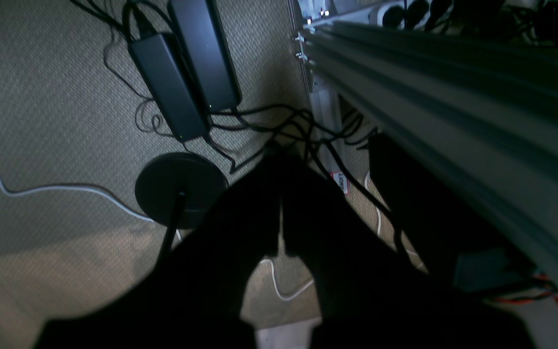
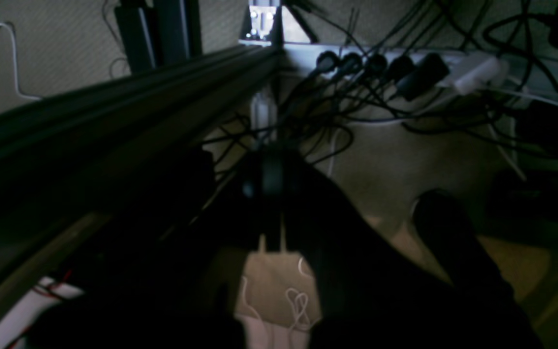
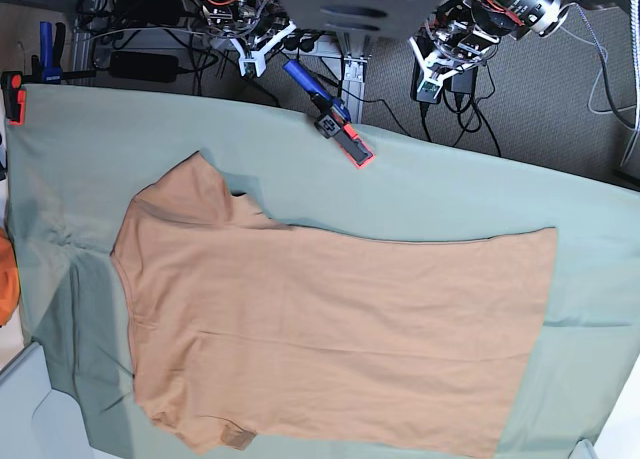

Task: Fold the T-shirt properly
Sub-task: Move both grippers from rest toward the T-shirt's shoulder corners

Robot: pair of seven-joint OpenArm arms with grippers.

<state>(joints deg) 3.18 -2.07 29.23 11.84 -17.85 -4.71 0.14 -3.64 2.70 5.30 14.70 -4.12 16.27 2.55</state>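
The tan T-shirt [image 3: 330, 329] lies spread flat on the sage-green cloth [image 3: 450, 189], neck end to the left and straight hem to the right. Both arms are drawn back behind the table's far edge, away from the shirt. In the base view my left gripper [image 3: 437, 71] hangs at the top right and my right gripper [image 3: 252, 47] at the top left. The left wrist view shows my left gripper [image 1: 277, 156] as a dark shape with its fingers together, shut on nothing, over the carpet. My right gripper [image 2: 270, 162] looks the same in its own view: shut and holding nothing.
A blue-handled clamp [image 3: 332, 114] with an orange tip pins the cloth at the far edge, another clamp [image 3: 13, 95] at the far left corner. An orange object [image 3: 5, 277] pokes in at the left edge. Power bricks [image 1: 184, 72], a power strip [image 2: 405, 65], cables and frame rails [image 1: 453, 97] crowd the floor behind.
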